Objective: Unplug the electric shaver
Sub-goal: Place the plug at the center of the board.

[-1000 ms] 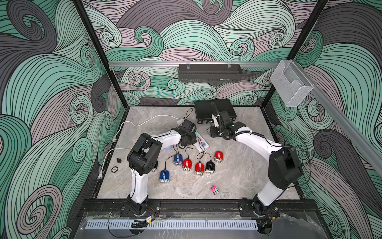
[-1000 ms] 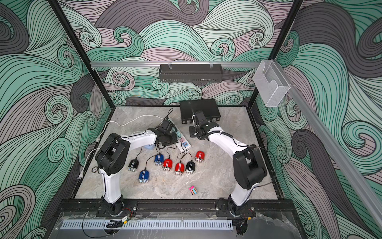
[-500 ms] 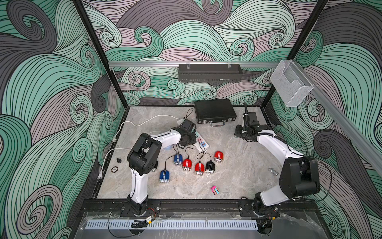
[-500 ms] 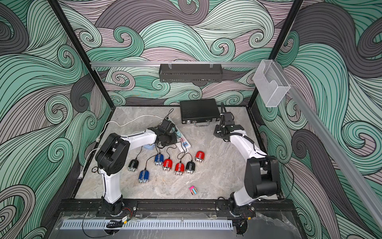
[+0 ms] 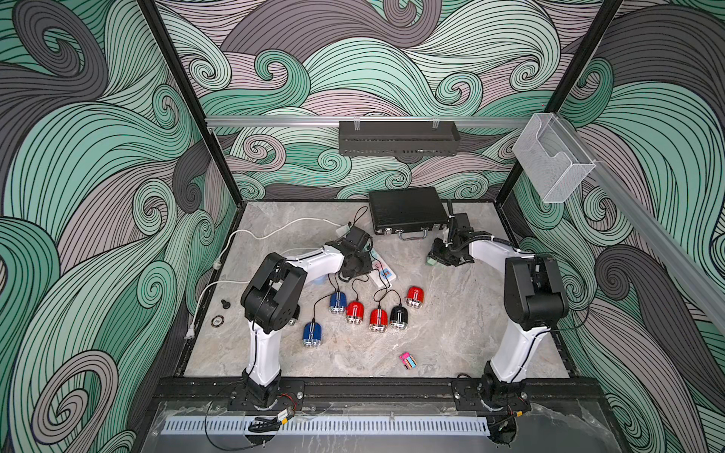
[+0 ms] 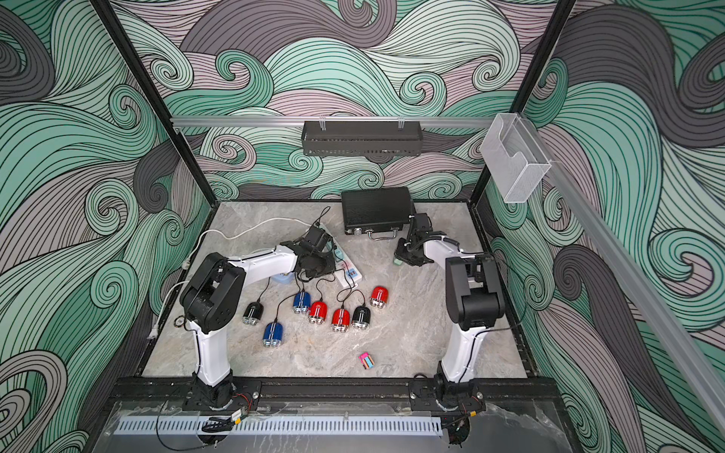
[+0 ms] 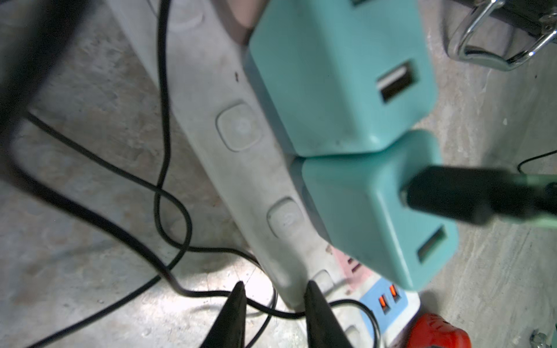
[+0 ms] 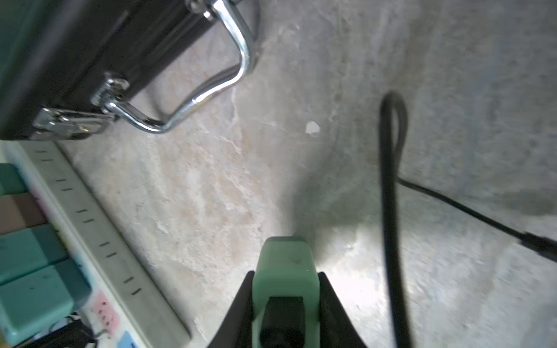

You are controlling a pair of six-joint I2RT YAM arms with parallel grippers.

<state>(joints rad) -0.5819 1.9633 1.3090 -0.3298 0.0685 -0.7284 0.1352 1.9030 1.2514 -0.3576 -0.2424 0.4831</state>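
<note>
Several electric shavers, red point(image 5: 414, 296), black point(image 5: 399, 317) and blue point(image 5: 337, 302), lie mid-table with thin black cables running to a white power strip point(image 5: 382, 270). Two teal adapters point(image 7: 331, 75) sit in the strip point(image 7: 241, 168); the nearer one point(image 7: 376, 217) has a black plug point(image 7: 452, 195) in it. My left gripper point(image 7: 275, 290) rests at the strip's edge, its jaws slightly apart and holding nothing, with a cable crossing beneath. My right gripper point(image 8: 284, 277) is shut on a pale green adapter point(image 8: 283, 259) carrying a black plug, just above bare table right of the strip point(image 5: 431, 260).
A closed black case point(image 5: 408, 210) with a chrome handle point(image 8: 211, 90) lies at the back. The strip's white cord point(image 5: 274, 231) loops to the left edge. A small pink-and-blue object point(image 5: 408, 360) lies near the front. A ring point(image 5: 215, 321) sits at the left.
The right arm swung from beside the strip and case far out to the right, then came back partway left, green adapter in its jaws. The left arm stayed put.
</note>
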